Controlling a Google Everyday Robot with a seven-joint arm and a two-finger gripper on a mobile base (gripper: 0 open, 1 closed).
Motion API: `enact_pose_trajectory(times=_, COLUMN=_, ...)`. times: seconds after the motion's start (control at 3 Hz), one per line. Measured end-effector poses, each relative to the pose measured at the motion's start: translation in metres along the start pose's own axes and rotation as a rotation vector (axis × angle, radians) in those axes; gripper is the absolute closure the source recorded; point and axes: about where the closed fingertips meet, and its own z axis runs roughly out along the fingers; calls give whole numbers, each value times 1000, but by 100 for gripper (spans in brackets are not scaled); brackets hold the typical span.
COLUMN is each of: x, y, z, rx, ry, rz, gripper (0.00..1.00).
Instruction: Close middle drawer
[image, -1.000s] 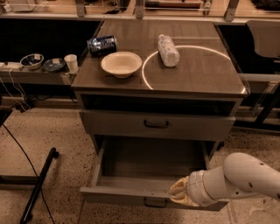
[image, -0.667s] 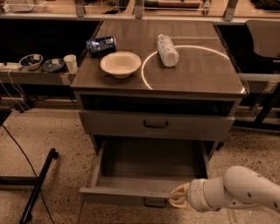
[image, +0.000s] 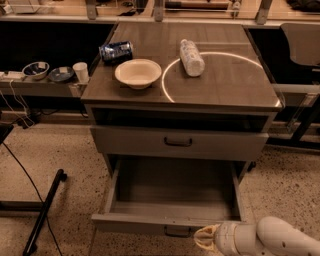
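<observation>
In the camera view the middle drawer (image: 172, 192) stands pulled far out below the counter's (image: 220, 85) front edge. The gripper (image: 205, 238) sits at its front panel, just right of the small dark handle (image: 177, 231); I cannot tell whether it is open or closed. The drawer lies straight beyond the gripper, its travel running toward the counter's back edge, so I judge the push must go that way; it is a grey, deep, plain box with a low flat front.

I saw the cream two-finger gripper (image: 205, 238) at the front of the pulled-out grey middle drawer (image: 130, 223); speckled floor (image: 282, 192) lay open alongside, thin black pole (image: 45, 210) well left.
</observation>
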Motion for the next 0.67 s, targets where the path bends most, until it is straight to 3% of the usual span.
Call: enact_pose_trajectory(times=0.67, x=36, y=-8, z=30, rx=29, ry=-18, rz=41, gripper=100)
